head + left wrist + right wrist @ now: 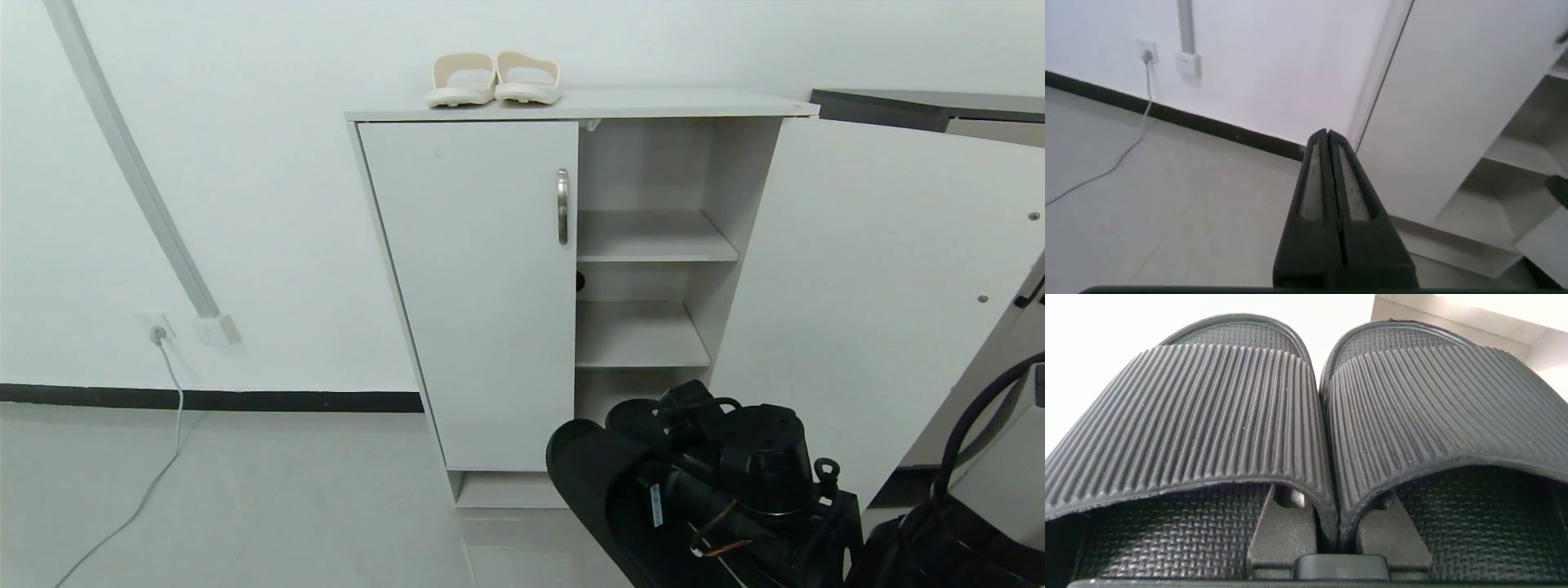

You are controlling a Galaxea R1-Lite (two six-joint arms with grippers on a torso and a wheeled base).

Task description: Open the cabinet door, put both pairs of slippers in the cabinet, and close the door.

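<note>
Our right gripper point(1333, 529) pinches the black slippers point(1208, 416) together; our left gripper point(1328, 188) is closed on nothing; next we must slide them onto a cabinet shelf point(641, 335)

Left gripper point(1328, 188) is pressed closed and empty; right gripper point(1337, 527) clamps the black slippers point(1233, 416).

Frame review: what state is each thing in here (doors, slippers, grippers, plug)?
Right cabinet door: swung wide open.
Left cabinet door: closed.
Beige slippers: side by side on the cabinet top, not yet inside.
Black slippers: pinched together in the right gripper, low before the open side.
Left gripper: shut, holding nothing.
Wall plug: plugged into its socket.
</note>
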